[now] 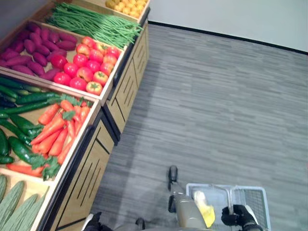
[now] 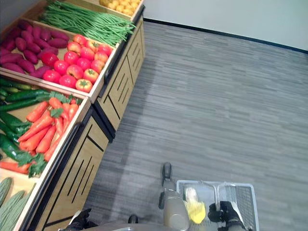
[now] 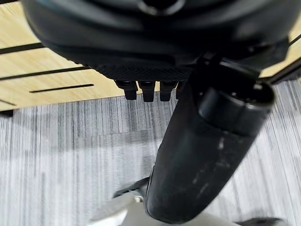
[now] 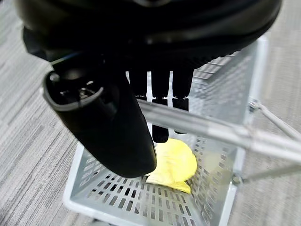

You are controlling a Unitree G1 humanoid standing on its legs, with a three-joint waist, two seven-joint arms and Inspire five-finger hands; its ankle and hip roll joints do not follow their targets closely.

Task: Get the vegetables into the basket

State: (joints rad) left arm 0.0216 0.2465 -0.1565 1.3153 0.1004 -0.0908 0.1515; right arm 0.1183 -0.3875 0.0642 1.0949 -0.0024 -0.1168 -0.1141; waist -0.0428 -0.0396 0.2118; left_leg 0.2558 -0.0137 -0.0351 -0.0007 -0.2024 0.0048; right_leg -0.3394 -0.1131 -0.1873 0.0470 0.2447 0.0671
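Observation:
A grey mesh basket hangs low at my right side over the carpet, with a yellow vegetable lying in its bottom. My right hand is curled round the basket's metal handle; it also shows at the basket's rim. On the wooden stand to my left lie orange carrots, dark green cucumbers, red tomatoes, purple sweet potatoes and long green beans. My left hand hangs low beside the stand's front, fingers relaxed, holding nothing.
The stand's wooden cabinet front runs along my left side, with pale green gourds in the nearest bin and yellow fruit at the far end. Grey carpet stretches to a white wall on the right.

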